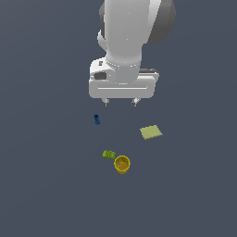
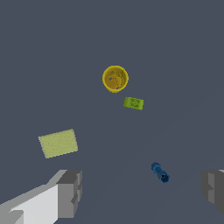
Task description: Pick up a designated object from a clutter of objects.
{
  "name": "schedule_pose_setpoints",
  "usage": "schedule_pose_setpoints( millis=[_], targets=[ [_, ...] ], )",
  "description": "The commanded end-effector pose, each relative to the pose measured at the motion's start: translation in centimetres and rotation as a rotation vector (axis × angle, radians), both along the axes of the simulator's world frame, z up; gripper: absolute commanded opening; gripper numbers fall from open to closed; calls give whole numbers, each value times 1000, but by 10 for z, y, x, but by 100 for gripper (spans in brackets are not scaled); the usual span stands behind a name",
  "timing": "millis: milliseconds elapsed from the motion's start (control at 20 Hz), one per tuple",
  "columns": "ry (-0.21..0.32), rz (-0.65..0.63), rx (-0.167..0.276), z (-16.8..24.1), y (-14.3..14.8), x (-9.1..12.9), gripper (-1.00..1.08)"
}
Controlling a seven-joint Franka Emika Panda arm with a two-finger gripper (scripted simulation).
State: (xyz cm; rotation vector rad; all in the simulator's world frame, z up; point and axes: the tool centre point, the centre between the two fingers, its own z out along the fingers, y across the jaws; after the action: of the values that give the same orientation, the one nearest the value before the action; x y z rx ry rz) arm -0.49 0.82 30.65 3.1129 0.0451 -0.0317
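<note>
Above the clutter, pincer (image 1: 120, 102) spread, empty.

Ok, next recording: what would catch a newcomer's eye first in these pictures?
The big white arm fills the top of the exterior view, its tool open and hanging above the floor, holding nothing. Below it four small items lie scattered: a yellow cup right beside the green block, a flat yellow-green pad toward the exterior view's right, and a dark blue piece nearest the tool.
</note>
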Motion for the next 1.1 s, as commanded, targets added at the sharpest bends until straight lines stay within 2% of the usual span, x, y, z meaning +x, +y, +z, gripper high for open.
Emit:
schedule_pose_setpoints(
  millis=[0,550,1050],
  targets=[
    [0,0,0,0,0,0,100],
    [-1,46,3,7,13,2,100],
    [1,89,-1,-1,10,6,100]
  ],
)
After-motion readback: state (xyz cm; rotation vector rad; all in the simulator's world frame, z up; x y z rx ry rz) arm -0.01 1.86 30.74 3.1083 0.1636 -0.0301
